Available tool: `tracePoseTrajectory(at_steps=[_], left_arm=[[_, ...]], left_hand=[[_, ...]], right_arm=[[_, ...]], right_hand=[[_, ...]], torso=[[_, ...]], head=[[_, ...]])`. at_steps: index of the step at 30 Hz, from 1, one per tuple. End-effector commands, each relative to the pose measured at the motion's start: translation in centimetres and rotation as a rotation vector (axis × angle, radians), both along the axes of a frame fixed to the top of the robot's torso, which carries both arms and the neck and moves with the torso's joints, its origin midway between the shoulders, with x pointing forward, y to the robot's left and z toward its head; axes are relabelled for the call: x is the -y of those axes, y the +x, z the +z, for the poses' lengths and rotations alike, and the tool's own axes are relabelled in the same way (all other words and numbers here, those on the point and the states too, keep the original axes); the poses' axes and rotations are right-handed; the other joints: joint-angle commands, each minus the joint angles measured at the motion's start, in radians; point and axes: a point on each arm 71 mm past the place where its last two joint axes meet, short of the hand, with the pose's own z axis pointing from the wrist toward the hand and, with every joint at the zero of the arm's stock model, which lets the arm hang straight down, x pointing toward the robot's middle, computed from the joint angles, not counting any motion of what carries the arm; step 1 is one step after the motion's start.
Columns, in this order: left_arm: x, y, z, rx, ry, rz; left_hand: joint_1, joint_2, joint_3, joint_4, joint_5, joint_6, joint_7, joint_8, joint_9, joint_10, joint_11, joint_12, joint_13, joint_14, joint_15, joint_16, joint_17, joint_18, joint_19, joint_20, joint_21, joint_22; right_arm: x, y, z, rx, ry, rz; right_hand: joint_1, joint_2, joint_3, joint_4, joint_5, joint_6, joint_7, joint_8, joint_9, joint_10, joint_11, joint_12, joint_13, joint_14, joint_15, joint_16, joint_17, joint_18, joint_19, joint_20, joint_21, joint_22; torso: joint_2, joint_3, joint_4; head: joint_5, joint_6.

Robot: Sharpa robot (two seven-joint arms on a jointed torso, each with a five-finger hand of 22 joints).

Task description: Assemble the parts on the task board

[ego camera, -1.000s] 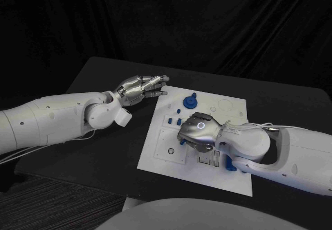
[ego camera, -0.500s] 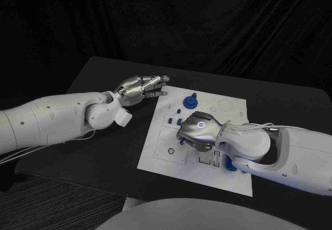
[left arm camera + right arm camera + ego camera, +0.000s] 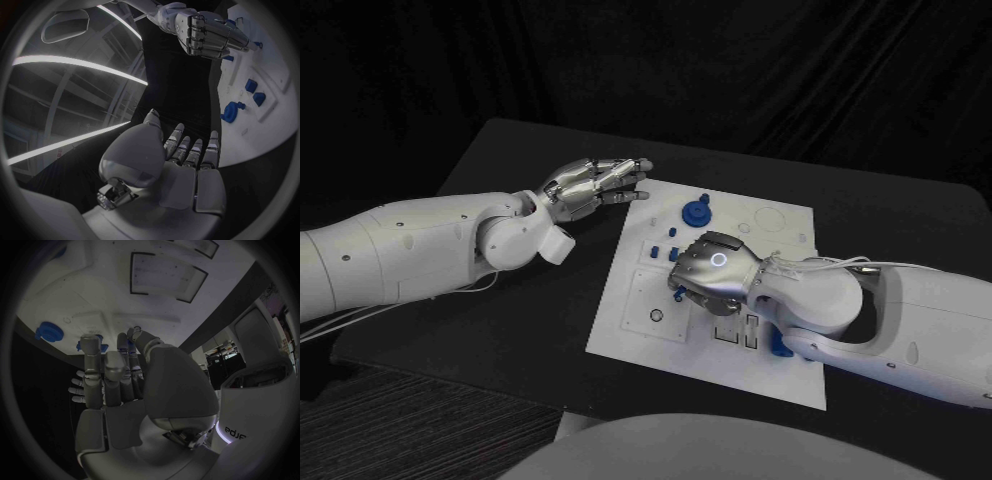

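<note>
Right hand lay over the middle of the board, fingers curled down onto a blue part under them; whether it actually gripped the part could not be told. Left hand hovered just off the board's far left corner, above the worktop, fingers nearly straight, grasping nothing. Round blue part stood on the board's far side, near the left hand. Two small blue parts sat just beyond the right hand. Another blue part showed beside the right wrist.
</note>
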Motion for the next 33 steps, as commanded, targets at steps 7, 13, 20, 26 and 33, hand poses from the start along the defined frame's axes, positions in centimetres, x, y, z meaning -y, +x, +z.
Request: tracePoseTrajectory(at_steps=[7,13,20,26,33], left_arm=[[0.16,-0.07,0.04,0.000,-0.017,-0.011],[0.14,-0.07,0.03,0.000,-0.016,-0.010],[0.10,-0.08,0.01,-0.001,-0.015,-0.010],[0.13,-0.09,-0.01,-0.003,-0.015,-0.011],[0.12,-0.10,-0.03,-0.005,-0.013,-0.011]], left_hand=[[0.003,0.008,-0.005,0.000,0.003,0.005,0.001,0.007,0.002,0.002,0.004,0.004,0.001,0.000,0.005,0.007,0.002,0.009,0.007,0.003,0.003,0.001],[0.003,0.008,-0.005,0.000,0.002,0.005,0.001,0.007,0.002,0.002,0.004,0.004,0.001,0.000,0.005,0.007,0.002,0.009,0.007,0.003,0.003,0.001],[0.003,0.008,-0.006,0.000,0.002,0.005,0.002,0.007,0.002,0.002,0.005,0.005,0.001,0.000,0.005,0.007,0.002,0.009,0.008,0.003,0.003,0.001],[0.003,0.008,-0.006,0.000,0.002,0.005,0.002,0.007,0.002,0.002,0.005,0.005,0.001,0.000,0.005,0.007,0.002,0.009,0.008,0.003,0.003,0.001],[0.003,0.008,-0.006,0.000,0.002,0.005,0.002,0.007,0.002,0.002,0.005,0.005,0.001,0.000,0.005,0.007,0.002,0.009,0.008,0.003,0.003,0.001]], right_arm=[[0.07,0.01,0.01,0.012,0.001,-0.015],[0.11,-0.03,0.02,0.011,0.001,-0.015],[0.13,-0.04,0.02,0.011,0.001,-0.015],[0.11,-0.07,0.03,0.011,0.001,-0.014],[0.10,-0.12,0.05,0.011,0.001,-0.014]], right_hand=[[0.004,-0.005,-0.001,-0.008,0.002,-0.007,0.001,-0.002,0.000,-0.003,0.000,-0.001,0.002,-0.008,-0.001,-0.007,0.000,0.013,-0.007,0.002,-0.002,0.070],[0.001,-0.006,-0.002,-0.006,-0.002,-0.011,0.001,-0.004,-0.001,-0.004,0.001,-0.001,0.003,-0.009,-0.001,-0.008,-0.002,0.013,-0.006,0.002,-0.001,0.070],[-0.001,-0.006,-0.003,-0.006,-0.005,-0.011,0.001,-0.004,0.000,-0.005,0.001,-0.001,0.003,-0.009,-0.001,-0.008,-0.002,0.013,-0.007,0.002,-0.002,0.070],[-0.006,-0.006,-0.004,-0.003,-0.014,-0.012,0.001,-0.004,0.000,-0.005,0.001,-0.002,0.005,-0.009,0.000,-0.008,-0.002,0.013,-0.007,0.003,-0.003,0.070],[-0.009,-0.006,-0.006,-0.001,-0.023,-0.012,0.001,-0.003,0.001,-0.005,0.001,-0.002,0.006,-0.010,0.000,-0.010,-0.005,0.013,-0.007,0.003,-0.005,0.069]], torso=[[0.000,0.0000,0.0004],[0.000,0.0000,0.0003],[0.000,0.0000,0.0002],[-0.001,0.0000,-0.0003],[0.000,-0.0004,-0.0002]], head=[[0.001,0.000],[0.002,0.000],[0.002,0.000],[0.004,0.000],[0.004,0.000]])
